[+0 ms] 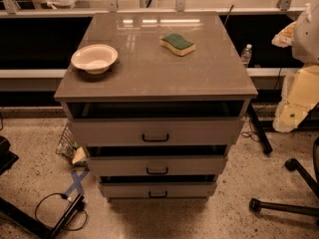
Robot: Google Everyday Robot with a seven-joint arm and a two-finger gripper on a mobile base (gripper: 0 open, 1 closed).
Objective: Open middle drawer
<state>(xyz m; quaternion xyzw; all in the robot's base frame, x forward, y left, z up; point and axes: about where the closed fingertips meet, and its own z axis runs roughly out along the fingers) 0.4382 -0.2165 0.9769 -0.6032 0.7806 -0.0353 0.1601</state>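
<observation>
A grey three-drawer cabinet (154, 68) stands in the middle of the camera view. The middle drawer (199, 165) is the second front down, flat and low, with a small black bar handle (157, 171) at its centre. A dark gap shows above it. The taller top drawer (199, 132) and the bottom drawer (189, 189) sit above and below it. My arm hangs at the right edge, pale white and yellowish, and its gripper (293, 112) is well right of the cabinet, higher than the cabinet top, touching nothing.
A white bowl (94, 58) and a green-and-yellow sponge (178, 44) lie on the cabinet top. A water bottle (246, 54) stands behind on the right. Black chair legs (291, 205) are at the lower right; a cable and black stand (55, 214) at the lower left.
</observation>
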